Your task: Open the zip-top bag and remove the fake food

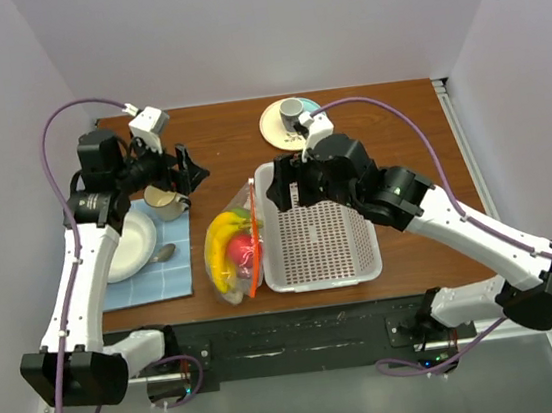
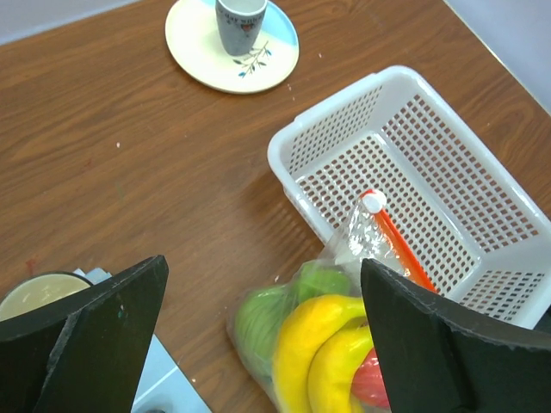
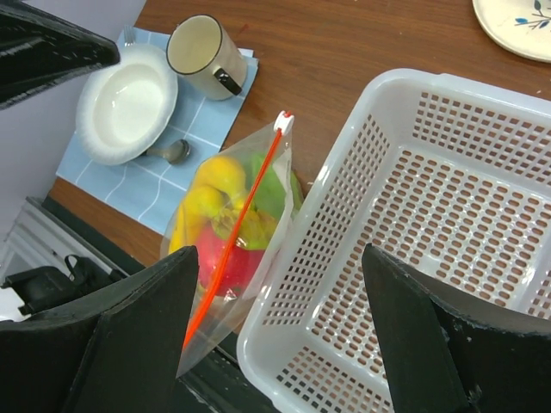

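Close to the table's front edge, the zip-top bag [image 1: 234,257] is lying on its side just left of the white basket [image 1: 327,251], with its orange-red zip strip [image 1: 253,240] leaning against the basket's left wall. The strip is running shut along its length, and the white slider tab [image 2: 373,201] is sitting at the far end. The fake food is showing through the clear plastic: a yellow banana bunch [image 1: 222,239], a red fruit [image 1: 236,259] and green pieces [image 2: 267,314].

Left of the bag, a blue checked cloth [image 1: 149,282] is carrying a white bowl [image 1: 129,243], a spoon [image 1: 161,253] and a cream mug [image 1: 165,202].

Farther back, the left gripper [image 1: 194,168] is hovering beside the mug – beyond the bag's far end and apart from it – with its jaws spread wide around nothing. The right gripper [image 1: 289,185] is hanging over the basket's far-left corner, just right of the bag's slider end, also released and not touching the bag.

At the far edge, a grey cup [image 1: 292,111] is standing upright on a floral saucer [image 1: 274,126].
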### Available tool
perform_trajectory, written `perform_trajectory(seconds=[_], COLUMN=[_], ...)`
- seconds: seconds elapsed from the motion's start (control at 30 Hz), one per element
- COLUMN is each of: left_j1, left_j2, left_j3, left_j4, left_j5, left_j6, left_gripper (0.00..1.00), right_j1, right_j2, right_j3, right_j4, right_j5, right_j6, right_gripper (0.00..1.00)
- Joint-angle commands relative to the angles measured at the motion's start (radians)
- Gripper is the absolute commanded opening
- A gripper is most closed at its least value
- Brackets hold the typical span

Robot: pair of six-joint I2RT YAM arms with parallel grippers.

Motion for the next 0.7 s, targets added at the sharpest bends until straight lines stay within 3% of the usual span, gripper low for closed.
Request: perform_trajectory(seconds=[0.0,0.2,0.53,0.63,0.67], left_j1=[-0.003,-0.001,0.003,0.019,0.04], left_j2=[-0.022,-0.024,0.128,0.203,0.223], left_j3=[-0.036,-0.062,0.016,0.053,0.065], left_j4=[0.064,0.109,0.063,0.005,-0.035], left_j5=[0.025,0.072,0.463,0.559,0.59], left_j6=[0.053,0.084,0.249,0.327,0.353], left_gripper=[1.0,1.0,1.0,1.0,1.0], right_j1=[0.017,0.054,0.061,0.06,0.061], right_j2=[0.029,0.159,0.257,0.268,0.274], right_j3=[-0.021,0.03,0.007,0.002,0.002], right_j4=[0.103,0.136,0.241,0.274,0.277], right_j5=[-0.051,-0.051,-0.043,-0.04,-0.042], right_j6=[-0.014,-0.013,0.0,-0.009,-0.02], right_gripper=[0.78,0.77,0.7,0.6,0.49])
